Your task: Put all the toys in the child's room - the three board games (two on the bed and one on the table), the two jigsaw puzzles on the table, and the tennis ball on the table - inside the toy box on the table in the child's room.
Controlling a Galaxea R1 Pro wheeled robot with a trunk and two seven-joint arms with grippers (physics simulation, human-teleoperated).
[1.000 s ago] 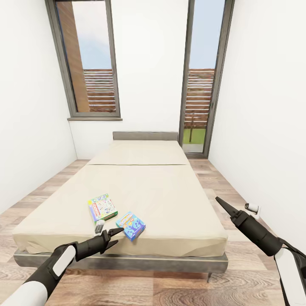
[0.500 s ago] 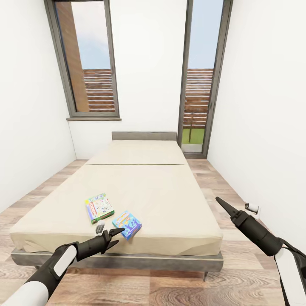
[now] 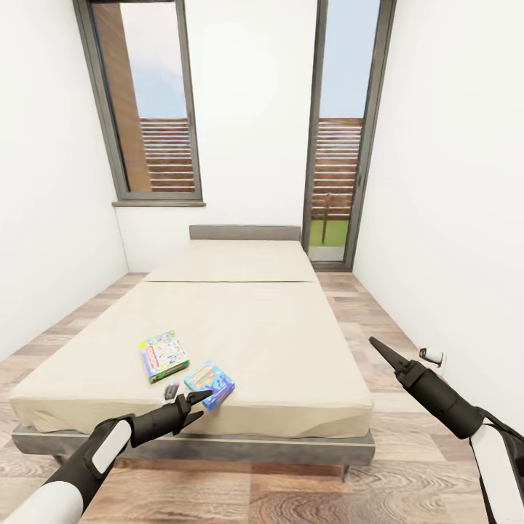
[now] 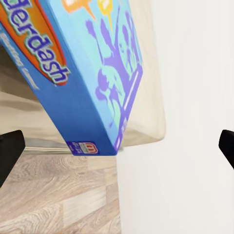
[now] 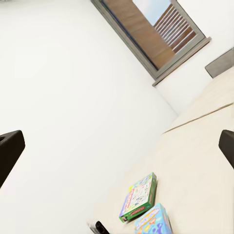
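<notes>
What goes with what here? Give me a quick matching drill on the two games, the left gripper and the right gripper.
Things:
1. blue game
2. green game
3. left gripper
4. right gripper

States:
A. raised beside the bed's right side, over the floor
B. flat on the mattress, farther from the foot edge
C. open, at the blue game's near edge
D. at the foot edge, a corner over it

Pairs: 1-D, 2-B, 3-C, 4-A

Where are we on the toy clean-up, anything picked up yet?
Nothing looks done yet: both board games, the blue one and the green one, lie on the bed. In hand: the left pincer is open beside the blue game; the right pincer is empty. Carrying everything to the toy box remains.
</notes>
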